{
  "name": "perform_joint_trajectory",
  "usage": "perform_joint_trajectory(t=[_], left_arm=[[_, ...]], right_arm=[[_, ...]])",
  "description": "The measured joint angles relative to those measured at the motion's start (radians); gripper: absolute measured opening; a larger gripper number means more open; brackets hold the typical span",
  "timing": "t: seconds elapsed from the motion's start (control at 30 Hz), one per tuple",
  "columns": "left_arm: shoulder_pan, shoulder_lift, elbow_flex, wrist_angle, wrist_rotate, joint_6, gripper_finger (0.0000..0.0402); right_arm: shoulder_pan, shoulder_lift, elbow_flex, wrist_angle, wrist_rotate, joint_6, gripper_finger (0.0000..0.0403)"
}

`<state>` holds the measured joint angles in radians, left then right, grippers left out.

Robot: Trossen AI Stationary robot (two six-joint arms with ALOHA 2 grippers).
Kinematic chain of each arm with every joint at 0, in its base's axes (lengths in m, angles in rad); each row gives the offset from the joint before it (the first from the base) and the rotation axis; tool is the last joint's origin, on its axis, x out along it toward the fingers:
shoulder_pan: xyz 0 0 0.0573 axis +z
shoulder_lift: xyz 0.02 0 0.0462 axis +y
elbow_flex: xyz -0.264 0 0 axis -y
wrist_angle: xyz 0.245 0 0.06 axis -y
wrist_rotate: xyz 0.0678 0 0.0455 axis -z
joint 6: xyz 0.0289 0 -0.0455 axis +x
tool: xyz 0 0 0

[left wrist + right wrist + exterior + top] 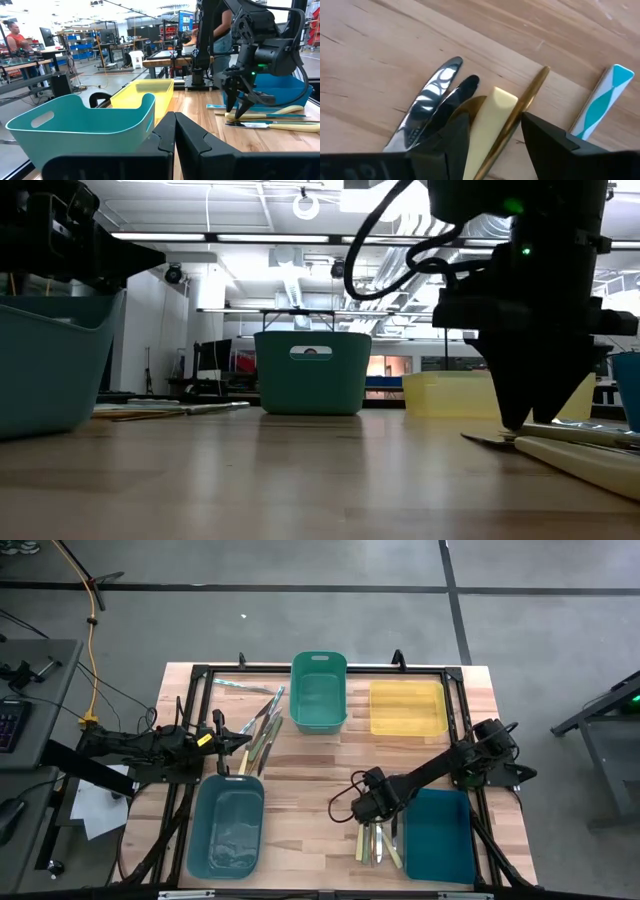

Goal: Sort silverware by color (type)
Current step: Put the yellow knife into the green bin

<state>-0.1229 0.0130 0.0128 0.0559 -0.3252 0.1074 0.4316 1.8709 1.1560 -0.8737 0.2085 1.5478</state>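
right arm down over a near-right cluster of silverware, fingers straddling one pale piece

on the wooden table (310,790) four bins sit: a green bin (319,690) and a yellow bin (408,707) at the far edge, a pale teal bin (225,827) near left, a dark teal bin (438,835) near right. the silverware lies in two heaps: one loose pile (262,727) just left of the green bin, one cluster (378,840) touching the dark teal bin's left side. the left gripper (235,741) hangs beside the far pile, fingers together, holding nothing. the right gripper (491,131) is spread apart and low over the near cluster, a pale yellow handle (487,125) between its fingers, a gold handle (520,117) pressed right against it, shiny knife blades (437,92) just beside. risk, as i judge it: closing here could pinch both handles, or nudge the neighbours and scatter the cluster.
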Motion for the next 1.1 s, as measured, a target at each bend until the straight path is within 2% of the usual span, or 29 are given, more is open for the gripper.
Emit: perform_joint_trajectory(t=[0.13, 0.37, 0.87, 1.1], left_arm=[[0.000, 0.000, 0.000, 0.000, 0.000, 0.000, 0.0000], [0.000, 0.000, 0.000, 0.000, 0.000, 0.000, 0.0000], [0.000, 0.000, 0.000, 0.000, 0.000, 0.000, 0.0000], [0.000, 0.000, 0.000, 0.000, 0.000, 0.000, 0.0000]], right_arm=[[0.000, -0.002, -0.019, 0.052, 0.007, 0.005, 0.0162], [0.000, -0.002, -0.017, 0.038, 0.020, -0.002, 0.0136], [0.001, -0.002, -0.017, 0.035, 0.021, -0.040, 0.0129], [0.000, -0.002, -0.016, 0.025, 0.039, -0.057, 0.0072]])
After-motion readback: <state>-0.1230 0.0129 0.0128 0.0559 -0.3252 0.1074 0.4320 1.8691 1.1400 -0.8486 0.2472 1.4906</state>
